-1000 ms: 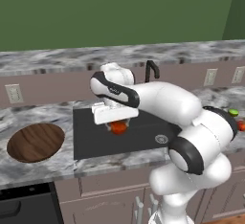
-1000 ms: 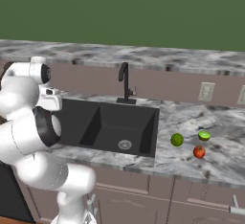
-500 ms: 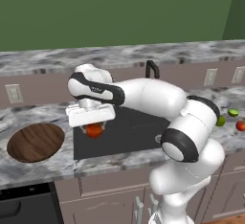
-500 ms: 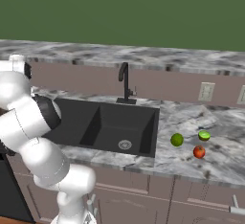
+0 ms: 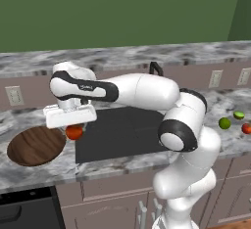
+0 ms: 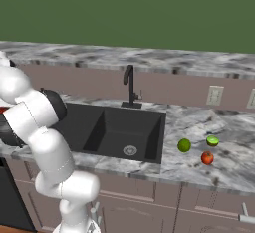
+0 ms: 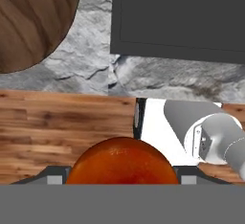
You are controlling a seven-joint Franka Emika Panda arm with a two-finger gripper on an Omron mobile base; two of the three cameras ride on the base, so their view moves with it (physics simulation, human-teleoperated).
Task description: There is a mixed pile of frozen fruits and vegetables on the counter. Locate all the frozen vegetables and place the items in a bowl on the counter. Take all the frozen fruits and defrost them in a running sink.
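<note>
Glossy white arm (image 5: 142, 90), dark joints

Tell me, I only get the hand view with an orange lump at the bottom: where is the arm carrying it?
Observer: In the left base view the gripper hangs between the sink and the wooden bowl, with the tomato in it.
Visitor: Is the bowl empty?
Observer: Yes, nothing lies in it.
Visitor: Any other pieces left?
Observer: Three lie right of the sink: a green ball, a flat green piece and a red ball.
</note>
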